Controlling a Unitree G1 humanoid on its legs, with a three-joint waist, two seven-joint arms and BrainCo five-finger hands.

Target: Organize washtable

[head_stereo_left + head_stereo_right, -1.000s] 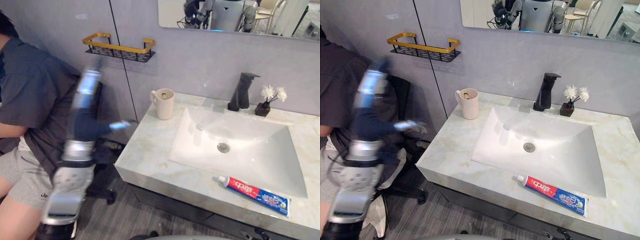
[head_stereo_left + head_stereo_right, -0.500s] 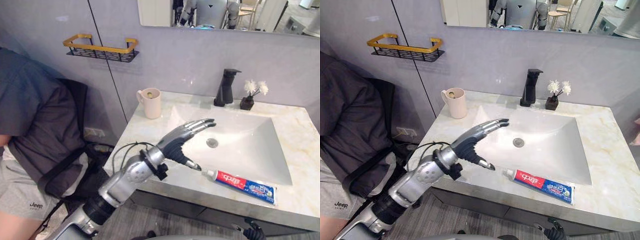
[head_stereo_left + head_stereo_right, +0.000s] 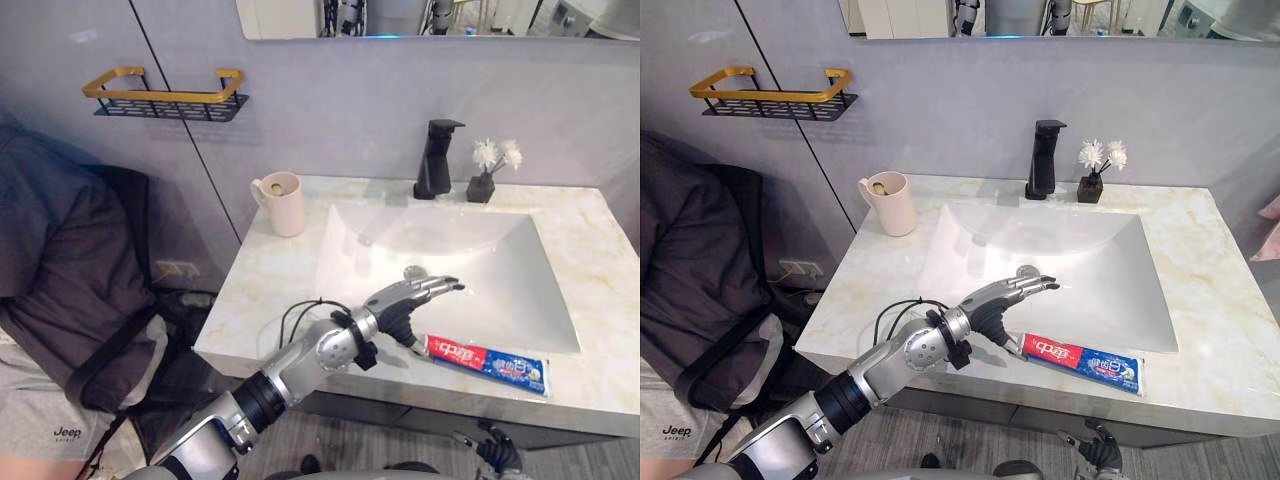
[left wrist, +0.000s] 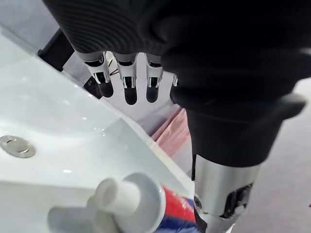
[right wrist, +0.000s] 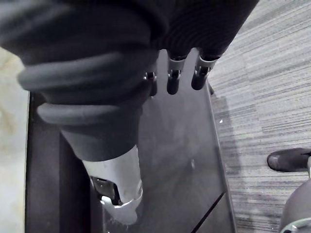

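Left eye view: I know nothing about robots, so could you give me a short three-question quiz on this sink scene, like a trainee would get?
1. True or false: the left hand has its fingers curled round the toothpaste tube.
2. Fill in: the mug stands on the counter to the robot's ___ of the sink.
3. What stands right beside the black faucet? A the mug; B the small vase of white flowers; C the toothpaste tube.
Key: 1 false, its fingers are straight over the front of the sink, with the thumb by the tube's cap; 2 left; 3 B.
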